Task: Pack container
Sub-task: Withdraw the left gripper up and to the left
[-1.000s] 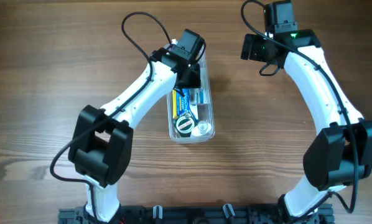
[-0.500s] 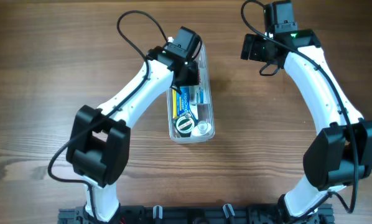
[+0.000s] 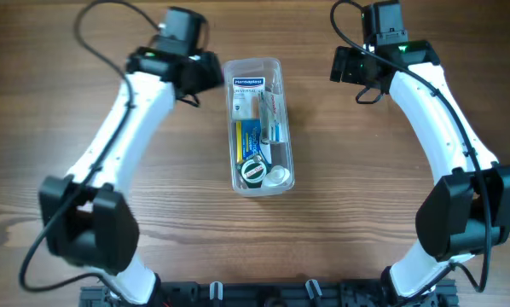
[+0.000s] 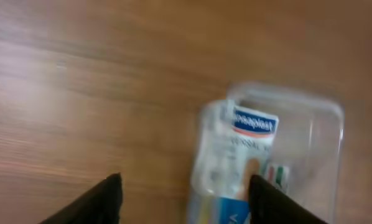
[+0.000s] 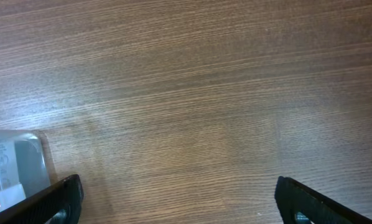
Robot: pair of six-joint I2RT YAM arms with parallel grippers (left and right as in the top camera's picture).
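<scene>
Clear rectangular plastic container (image 3: 272,65) sits just right of left gripper (image 4: 186,202), holding small boxes (image 3: 248,85). Left gripper and right gripper (image 5: 180,199) both spread wide, empty. Packing looks nearly finished.

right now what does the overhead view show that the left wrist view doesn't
Only the overhead view shows the right tool and the near end of the clear rectangular plastic container, which holds a round black-and-white item and a white round cap.
Only the left wrist view shows the left tool up close, its two dark fingers spread apart, low in a blurred frame.
Both views show the container's far end, the white box with a blue label inside it, and the brown wooden table.
</scene>
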